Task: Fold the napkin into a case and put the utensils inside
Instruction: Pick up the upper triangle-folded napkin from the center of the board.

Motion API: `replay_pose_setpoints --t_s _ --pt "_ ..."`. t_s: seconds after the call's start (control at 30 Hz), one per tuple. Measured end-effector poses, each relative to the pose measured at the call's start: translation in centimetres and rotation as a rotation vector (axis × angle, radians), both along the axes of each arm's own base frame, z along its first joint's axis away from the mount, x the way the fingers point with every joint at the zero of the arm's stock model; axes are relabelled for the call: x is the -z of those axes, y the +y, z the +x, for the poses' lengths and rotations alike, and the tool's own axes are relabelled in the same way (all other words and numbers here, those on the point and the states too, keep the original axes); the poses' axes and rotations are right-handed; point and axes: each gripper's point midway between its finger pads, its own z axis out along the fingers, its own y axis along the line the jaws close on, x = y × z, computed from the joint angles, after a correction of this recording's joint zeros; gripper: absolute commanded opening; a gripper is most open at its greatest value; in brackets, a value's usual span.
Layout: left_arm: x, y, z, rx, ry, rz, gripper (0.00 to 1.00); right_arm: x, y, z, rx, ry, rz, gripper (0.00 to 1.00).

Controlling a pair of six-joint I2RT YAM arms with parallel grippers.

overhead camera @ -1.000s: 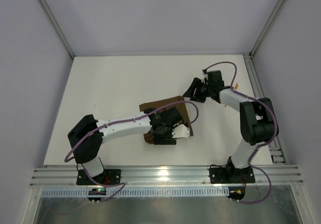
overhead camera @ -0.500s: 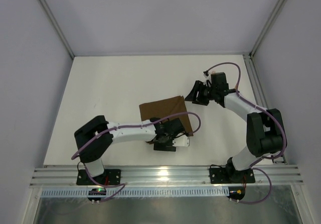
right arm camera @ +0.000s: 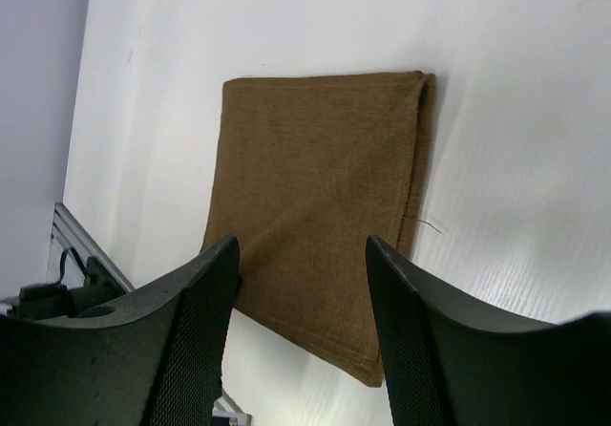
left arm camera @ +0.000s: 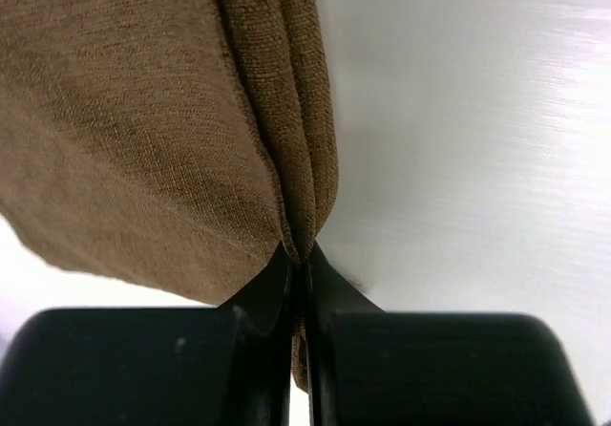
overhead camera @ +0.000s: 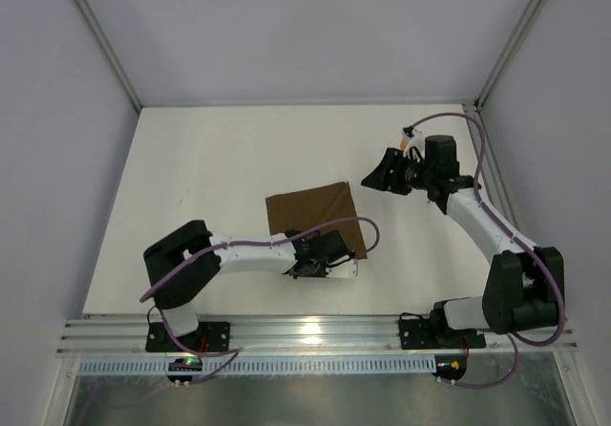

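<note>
My left fingers (left arm camera: 263, 297) are pinched shut on the near edge of the napkin (overhead camera: 307, 209), which lies folded mid-tabletop (overhead camera: 210, 159). It's soft, limp, layered cloth (light, likely to sag), so I'd hold every layer at the edge. Right fingers (right arm camera: 191, 340) hang parted, empty.

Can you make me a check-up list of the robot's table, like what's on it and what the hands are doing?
Surface: white table.
Job's things: brown napkin, folded in layers; utensils, orange, partly hidden by the right gripper.
Clutter: nothing seen.
Hands: left hand shut on the napkin's near edge; right hand open, holding nothing, apart from the napkin.
Cables: purple cables looped along both arms.
Surroundings: pale walls, metal rail at the near edge.
</note>
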Motion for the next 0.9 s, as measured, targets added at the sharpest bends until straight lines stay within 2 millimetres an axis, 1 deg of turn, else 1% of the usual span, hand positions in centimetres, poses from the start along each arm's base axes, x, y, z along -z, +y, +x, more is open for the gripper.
replay_pose_setpoints --t_s 0.1,0.17,0.2,0.23,0.3,0.37,0.5,0.6,0.63,0.7,0.77,0.83,0.9 --pt "-0.3 0.0 -0.3 0.002 0.069 -0.040 0.00 -2.5 0.3 -0.8 -0.066 -0.134 0.004 0.60" --pt "-0.9 0.4 -0.4 -0.004 0.145 -0.080 0.00 -3.7 0.5 -1.6 -0.112 -0.230 -0.002 0.61" --pt "-1.2 1.0 0.2 -0.026 0.166 -0.095 0.00 -4.0 0.5 -2.3 -0.139 -0.288 -0.008 0.61" --pt "-1.4 1.3 0.4 -0.031 0.186 -0.107 0.00 -4.1 0.5 -3.1 -0.166 -0.344 -0.019 0.61" --pt "-2.1 2.1 0.9 -0.030 0.236 -0.135 0.00 -3.7 0.6 -5.0 -0.233 -0.467 -0.055 0.62" --pt "-2.6 2.8 1.1 -0.023 0.290 -0.157 0.00 -2.9 1.5 -7.4 -0.328 -0.582 -0.105 0.62" --pt "-3.2 3.7 1.2 0.005 0.362 -0.178 0.00 -1.3 5.2 -12.8 -0.654 -0.847 -0.222 0.63" --pt "-3.3 4.0 1.0 0.026 0.388 -0.186 0.00 1.0 7.4 -16.2 -0.857 -0.950 -0.292 0.63" --pt "-3.4 4.0 0.9 0.033 0.395 -0.188 0.00 2.0 7.7 -16.8 -0.900 -0.958 -0.329 0.66" --pt "-3.5 4.1 0.7 0.043 0.406 -0.194 0.00 4.3 7.9 -17.6 -0.973 -0.943 -0.395 0.68" --pt "-3.6 4.1 0.6 0.050 0.412 -0.198 0.00 6.5 7.5 -17.7 -1.006 -0.918 -0.471 0.68" --pt "-3.8 4.2 0.5 0.057 0.416 -0.205 0.00 7.7 7.0 -17.6 -1.019 -0.905 -0.525 0.68" --pt "-3.9 4.2 0.6 0.059 0.419 -0.213 0.00 8.3 6.8 -17.4 -1.025 -0.909 -0.569 0.68"
